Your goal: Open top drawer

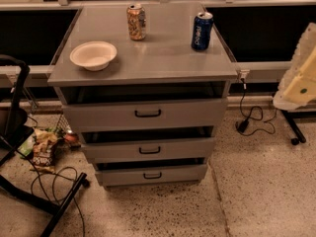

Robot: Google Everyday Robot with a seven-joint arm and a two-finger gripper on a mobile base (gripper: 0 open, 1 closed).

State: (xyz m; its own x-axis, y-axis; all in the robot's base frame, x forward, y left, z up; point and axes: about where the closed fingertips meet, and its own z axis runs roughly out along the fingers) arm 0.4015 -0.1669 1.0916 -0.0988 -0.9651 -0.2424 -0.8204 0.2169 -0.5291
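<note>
While gripper [300, 80] hangs right, bowl [93, 55] tops cabinet [163, 58].

Top drawer [98, 115] — grey, black bar handle [147, 113] — closed; gripper [300, 78] far right.

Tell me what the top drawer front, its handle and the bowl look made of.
The top drawer: matte grey, painted metal or laminate, judging by its flat even sheen. Its handle: black, likely metal or plastic. The bowl: pale, thin-walled, probably paper or foam. The gripper sits at the right edge, apart from the drawer.
</note>
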